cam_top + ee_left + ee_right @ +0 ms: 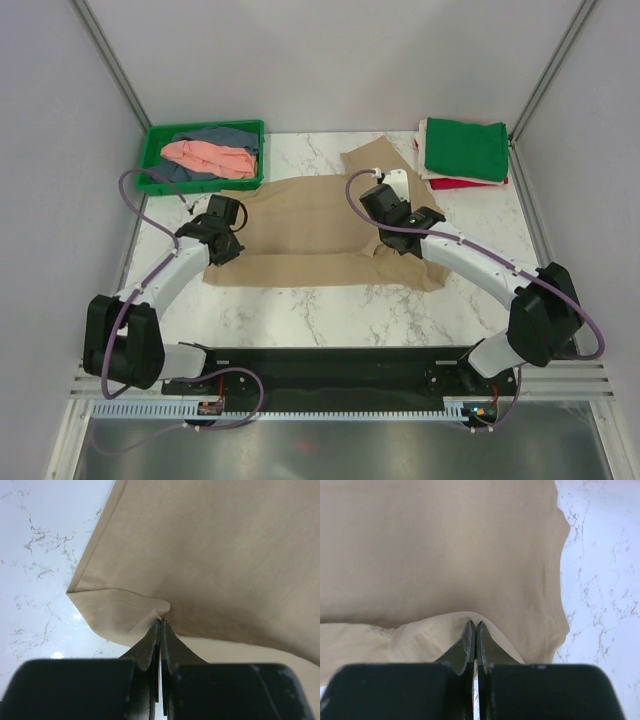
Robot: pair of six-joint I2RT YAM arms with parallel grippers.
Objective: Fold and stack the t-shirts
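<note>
Five t-shirts. One tan-beige shirt [300,225] lies spread mid-table. Two, salmon pink shirt [210,157] and grey-blue shirt [228,135], sit heaped in one green tray [155,148], far left. Two more far right, dark green shirt [465,148] folded atop red shirt [470,184]. Left gripper [160,622] is pinched tight on the tan-beige shirt's left edge, right gripper [473,625] likewise on a fold at its right side.

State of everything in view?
tan t-shirt: spread on table, pinched at two spots
left gripper: jaws shut on tan t-shirt
right gripper: jaws shut on tan t-shirt
salmon pink t-shirt: crumpled in green tray
grey-blue t-shirt: crumpled in tray, under pink
dark green t-shirt: folded, atop red t-shirt
red t-shirt: folded, under the green
</note>
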